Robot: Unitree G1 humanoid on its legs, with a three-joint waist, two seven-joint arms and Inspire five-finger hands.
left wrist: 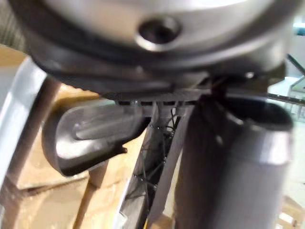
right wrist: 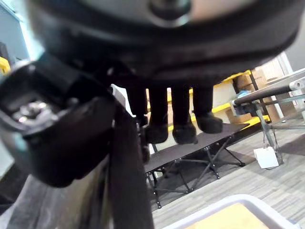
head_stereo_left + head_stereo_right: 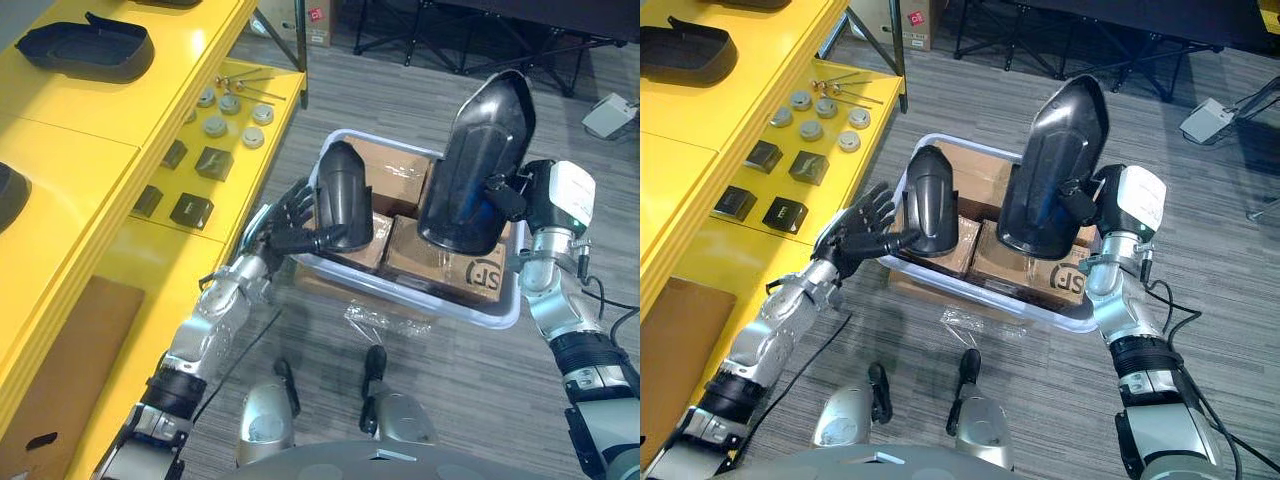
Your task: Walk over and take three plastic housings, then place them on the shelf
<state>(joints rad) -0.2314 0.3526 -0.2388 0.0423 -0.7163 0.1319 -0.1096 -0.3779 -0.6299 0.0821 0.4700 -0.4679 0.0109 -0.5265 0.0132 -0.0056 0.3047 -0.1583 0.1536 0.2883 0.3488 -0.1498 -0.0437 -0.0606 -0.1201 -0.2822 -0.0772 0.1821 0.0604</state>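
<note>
three housings, maybe five; one bin

The shelf stands left of the bin holding boxes. On the shelf top lie 3 housings, small parts below.

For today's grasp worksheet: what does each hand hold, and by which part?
The left hand holds nothing yet, open beside the smaller housing's lower edge; the right hand grips the larger housing by its right-side rim.

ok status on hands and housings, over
Left hand open beside small housing. Right hand shut on big housing, both over the bin. Shelf at left, more housings on it.
</note>
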